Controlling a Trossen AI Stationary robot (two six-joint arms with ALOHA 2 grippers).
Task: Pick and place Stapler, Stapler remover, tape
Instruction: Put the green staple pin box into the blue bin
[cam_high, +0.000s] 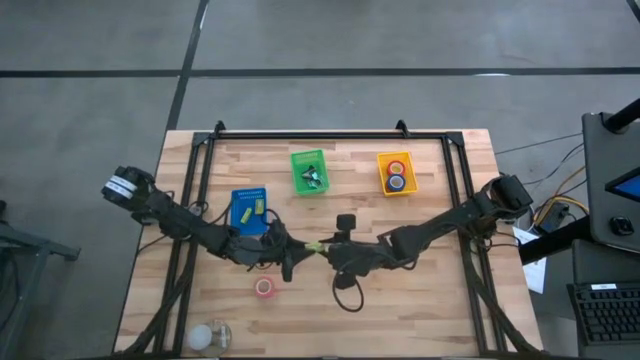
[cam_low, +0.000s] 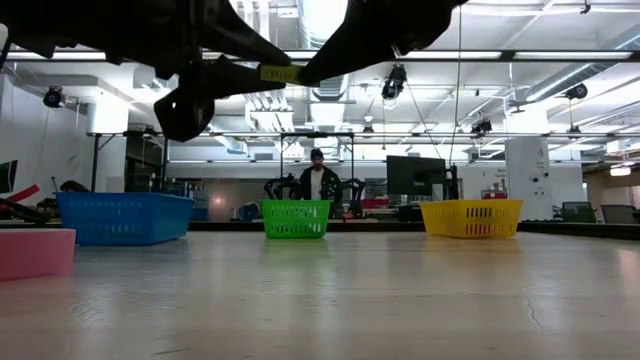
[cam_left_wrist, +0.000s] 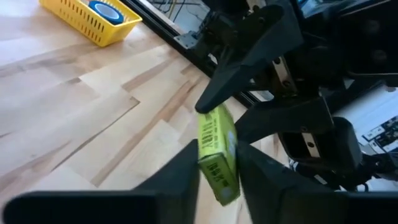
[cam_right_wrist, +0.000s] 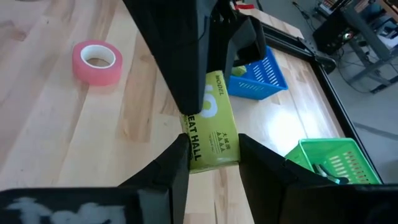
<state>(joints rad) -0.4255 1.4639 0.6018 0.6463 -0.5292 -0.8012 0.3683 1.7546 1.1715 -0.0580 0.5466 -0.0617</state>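
Note:
A small yellow-green box (cam_high: 314, 246) with printed lettering hangs in mid-air over the table's middle, between my two grippers. My left gripper (cam_high: 301, 250) reaches it from the left and my right gripper (cam_high: 328, 248) from the right; both are shut on it. In the low view the box (cam_low: 279, 73) shows well above the tabletop. A pink-red tape roll (cam_high: 264, 288) lies flat on the wood near the box, toward the near edge. A red and a blue tape roll (cam_high: 397, 176) lie in the yellow basket (cam_high: 381, 172). My left gripper pinches one end of the box (cam_left_wrist: 219, 171) between its two fingers (cam_left_wrist: 185, 168), reaching level from the table's left. The box is lifted clear of the table. My right gripper pinches the opposite end of the box (cam_right_wrist: 211, 152) between its two fingers (cam_right_wrist: 177, 158), coming level from the table's right. The box spans the gap between the two grippers.
A blue basket (cam_high: 249, 209), a green basket (cam_high: 309, 171) holding small items and the yellow basket stand along the far half. A small black camera housing on my right arm sits behind the grippers. A clear jar and its white lid lie at the near-left corner. A person (cam_low: 317, 180) stands beyond the table.

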